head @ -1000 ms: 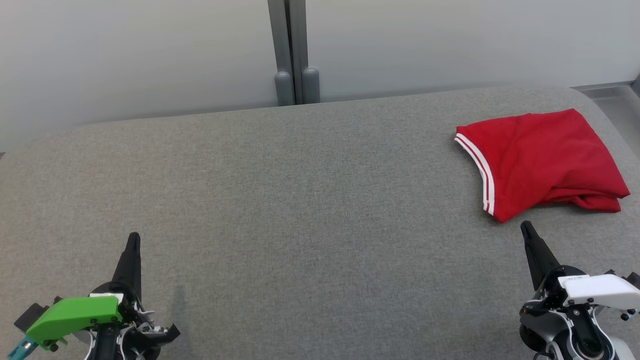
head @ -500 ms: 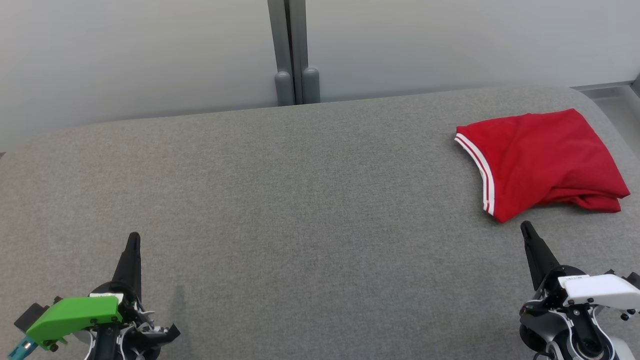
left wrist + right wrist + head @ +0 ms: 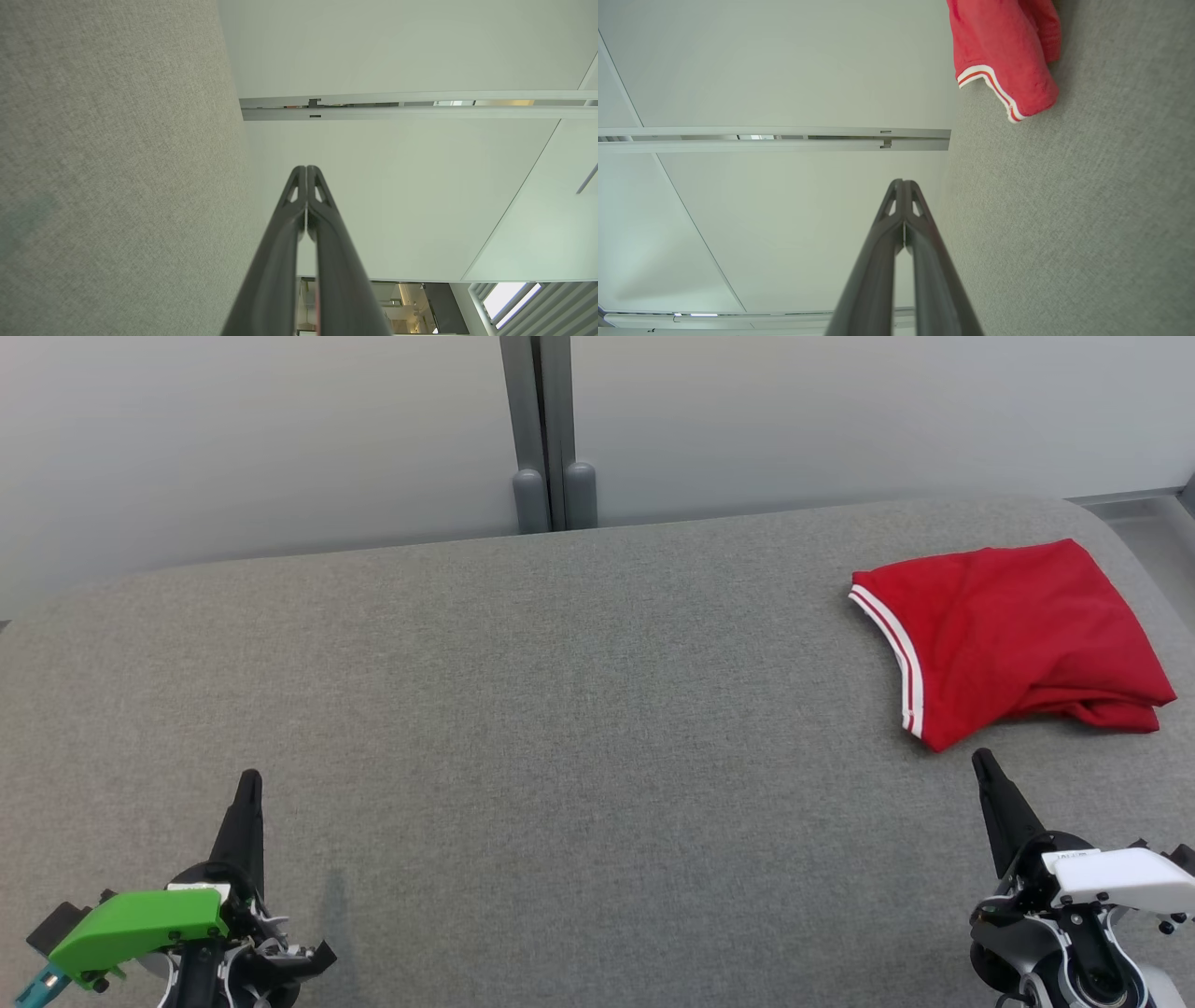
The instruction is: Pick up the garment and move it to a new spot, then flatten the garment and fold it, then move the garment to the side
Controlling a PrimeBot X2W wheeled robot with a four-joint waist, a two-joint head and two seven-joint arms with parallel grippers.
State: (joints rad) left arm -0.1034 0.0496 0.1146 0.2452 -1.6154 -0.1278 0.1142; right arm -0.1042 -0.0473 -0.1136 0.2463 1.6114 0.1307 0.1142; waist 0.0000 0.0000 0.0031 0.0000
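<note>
1. The left hand [image 3: 248, 782] is at the near left, fingers pressed together, holding nothing.
2. The right hand [image 3: 981, 765] is at the near right, fingers pressed together and empty, its tip near the garment but apart from it.
3. The red garment [image 3: 1013, 635] lies folded on the grey table [image 3: 560, 709], far right, with its white-striped hem [image 3: 901, 649] facing left.
4. A pale wall [image 3: 280, 429] stands behind.

The head camera is looking down on the grey woven fabric surface [image 3: 560, 709], facing the pale panelled wall [image 3: 280, 429] at twelve o'clock; both wrist cameras are skimming low, rolled sideways, toward it; head and right wrist views are sharing the folded red white-trimmed garment [image 3: 1018, 635] at two o'clock.
</note>
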